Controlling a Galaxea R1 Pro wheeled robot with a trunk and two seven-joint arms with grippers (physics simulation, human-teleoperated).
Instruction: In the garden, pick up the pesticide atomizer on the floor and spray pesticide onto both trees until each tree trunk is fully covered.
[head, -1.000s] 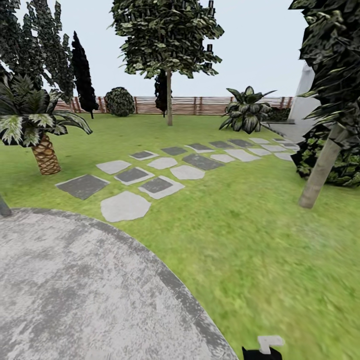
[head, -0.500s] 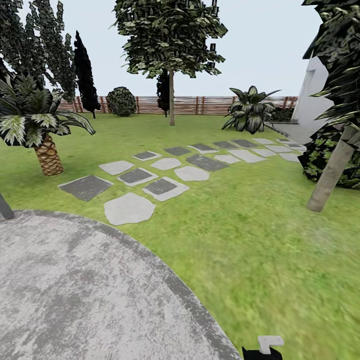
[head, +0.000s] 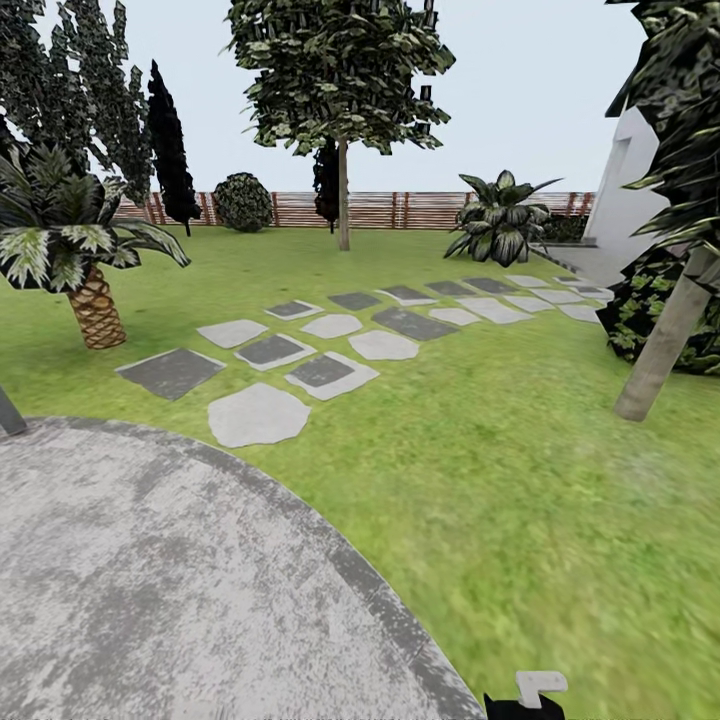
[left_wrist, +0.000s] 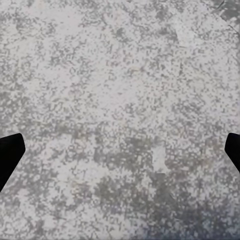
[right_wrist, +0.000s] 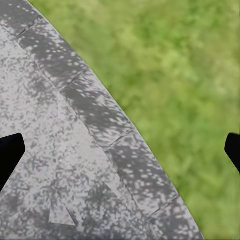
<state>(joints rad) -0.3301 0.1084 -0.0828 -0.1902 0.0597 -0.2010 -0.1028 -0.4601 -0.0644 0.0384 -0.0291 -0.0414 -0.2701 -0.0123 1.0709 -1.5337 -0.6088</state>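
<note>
Head view: lawn (head: 480, 480), 2 tree trunks (head: 343, 195) (head: 665, 345); both wrists' fingers (left_wrist: 10, 152) (right_wrist: 10, 150) spread wide, empty.

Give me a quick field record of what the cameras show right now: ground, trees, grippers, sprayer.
ground under robot: round grey paved patch, lawn beyond its edge
path: stepping stones across the grass
nearest trunk: leaning pale trunk, ahead to the right
far tree: thin-trunked tree near the fence
palm: short palm, ahead to the left
left gripper: open, empty, over pavement
right gripper: open, empty, over the pavement edge
sprayer: not seen
</note>
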